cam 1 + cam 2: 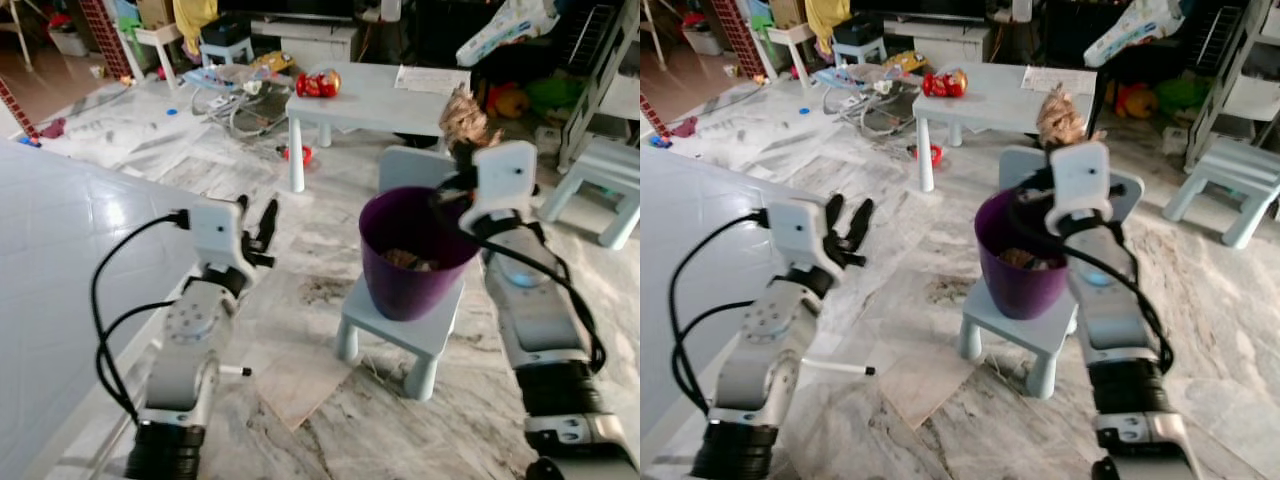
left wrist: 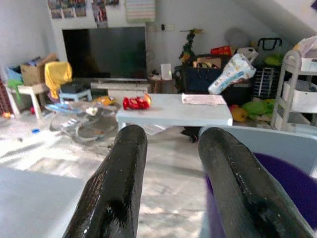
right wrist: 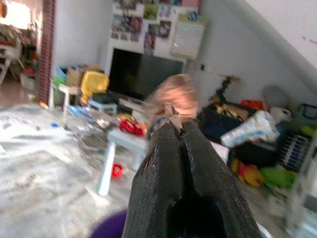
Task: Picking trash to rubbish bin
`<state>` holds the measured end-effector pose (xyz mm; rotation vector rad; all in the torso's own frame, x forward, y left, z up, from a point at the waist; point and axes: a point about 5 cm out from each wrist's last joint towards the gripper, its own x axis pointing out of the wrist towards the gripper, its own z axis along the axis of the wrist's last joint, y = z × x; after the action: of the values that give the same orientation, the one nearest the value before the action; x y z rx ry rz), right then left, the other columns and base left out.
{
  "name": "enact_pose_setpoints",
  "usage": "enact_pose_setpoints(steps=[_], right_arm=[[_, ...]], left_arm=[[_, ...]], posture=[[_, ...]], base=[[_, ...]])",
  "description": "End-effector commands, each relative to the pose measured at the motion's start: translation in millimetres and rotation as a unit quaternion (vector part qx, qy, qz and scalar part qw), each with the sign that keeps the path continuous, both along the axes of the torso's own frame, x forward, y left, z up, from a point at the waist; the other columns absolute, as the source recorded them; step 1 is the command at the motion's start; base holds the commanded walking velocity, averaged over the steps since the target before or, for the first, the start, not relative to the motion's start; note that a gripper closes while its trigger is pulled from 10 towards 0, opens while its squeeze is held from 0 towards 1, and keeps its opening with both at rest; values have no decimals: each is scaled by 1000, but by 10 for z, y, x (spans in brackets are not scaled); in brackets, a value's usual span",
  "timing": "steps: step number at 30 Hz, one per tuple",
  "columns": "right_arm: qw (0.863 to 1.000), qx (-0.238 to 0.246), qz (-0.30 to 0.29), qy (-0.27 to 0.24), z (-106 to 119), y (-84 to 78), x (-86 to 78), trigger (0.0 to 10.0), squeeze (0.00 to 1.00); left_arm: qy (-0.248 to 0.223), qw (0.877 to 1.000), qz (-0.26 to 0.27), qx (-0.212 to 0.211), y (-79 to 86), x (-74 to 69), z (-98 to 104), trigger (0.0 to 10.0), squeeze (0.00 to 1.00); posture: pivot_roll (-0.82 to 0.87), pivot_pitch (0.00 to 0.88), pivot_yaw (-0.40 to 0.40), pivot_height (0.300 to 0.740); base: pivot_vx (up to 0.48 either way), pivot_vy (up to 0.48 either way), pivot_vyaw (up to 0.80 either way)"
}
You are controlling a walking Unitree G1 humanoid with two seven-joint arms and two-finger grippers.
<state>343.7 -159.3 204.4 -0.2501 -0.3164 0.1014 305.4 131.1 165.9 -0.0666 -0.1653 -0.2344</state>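
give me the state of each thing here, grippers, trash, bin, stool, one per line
right gripper: shut on crumpled trash, raised above the bin's far rim
crumpled trash: pinched at the fingertips, held in the air, not yet dropped
purple bin: upright on the stool, open top, some trash already inside
small stool: upright on the floor, bearing the bin
left gripper: open, holding nothing, to the left of the bin

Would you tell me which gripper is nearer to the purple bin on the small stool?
The right. The right gripper, shut on crumpled trash, is held above the purple bin's far rim; the left gripper hangs open off to the bin's left.
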Motion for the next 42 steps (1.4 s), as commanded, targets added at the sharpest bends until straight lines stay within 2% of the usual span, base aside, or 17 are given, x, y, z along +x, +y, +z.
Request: enact_pose_setpoints(steps=[1,18,24,39,42], right_arm=[[1000,1,-5,-6,55,-11,12,10000,0],[1000,2,-12,-3,43,-30,12,10000,0],[1000,2,-11,-7,49,-23,10,10000,0],[1000,2,-5,-10,51,0,4,10000,0],[1000,-10,3,-14,48,33,-10,10000,0]], left_arm=[[-14,1000,-11,4,-16,-3,49,10000,0],[-29,999,-38,5,-42,-15,79,10000,0],[-37,998,-45,8,-46,-22,94,10000,0],[-34,998,-46,7,-48,-23,77,10000,0],[-33,998,-45,9,-48,-23,71,10000,0]], posture=[[-62,72,46,740],[-67,71,49,740],[-65,72,49,740],[-63,66,50,740],[-63,67,52,740]], base=[[0,0,-613],[0,0,-800],[359,0,-800],[480,0,0],[469,0,0]])
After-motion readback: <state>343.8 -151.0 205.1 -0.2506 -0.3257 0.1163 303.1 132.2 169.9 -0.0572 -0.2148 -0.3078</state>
